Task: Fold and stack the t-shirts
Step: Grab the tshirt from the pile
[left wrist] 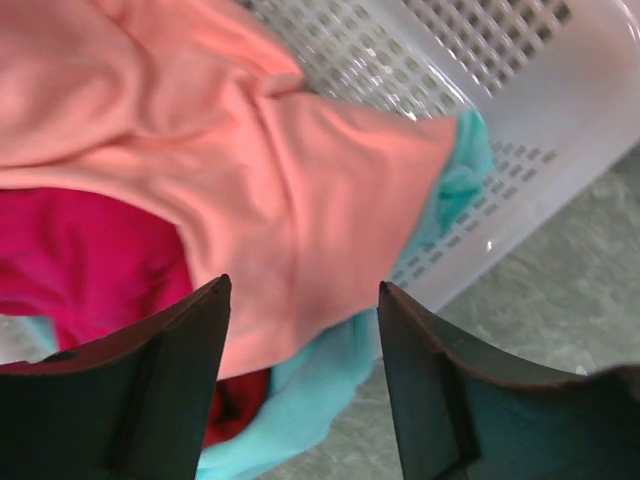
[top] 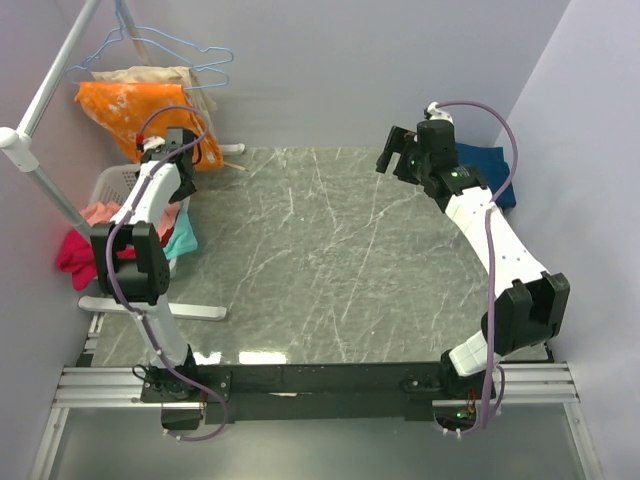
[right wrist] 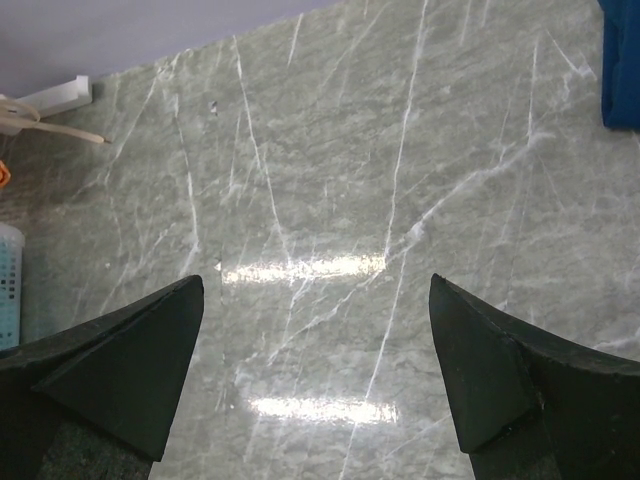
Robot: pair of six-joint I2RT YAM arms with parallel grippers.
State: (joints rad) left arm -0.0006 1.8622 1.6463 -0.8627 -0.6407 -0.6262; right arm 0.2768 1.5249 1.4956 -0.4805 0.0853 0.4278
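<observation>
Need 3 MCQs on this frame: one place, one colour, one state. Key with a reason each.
1. Where is the navy shirt?
A. In the basket
B. At the far right of the table
C. At the table's centre

2. What colour is the cloth directly under the left end effector?
A. Navy
B. White
C. Salmon-pink

3. How is the right end effector?
A. Open, empty
B. Shut on the navy shirt
C. Shut, empty

Key:
1 B, the top view shows it at the far right edge.
2 C, the pink shirt fills the gap between the fingers in the left wrist view.
3 A, its fingers stand wide apart with only bare table between them.
</observation>
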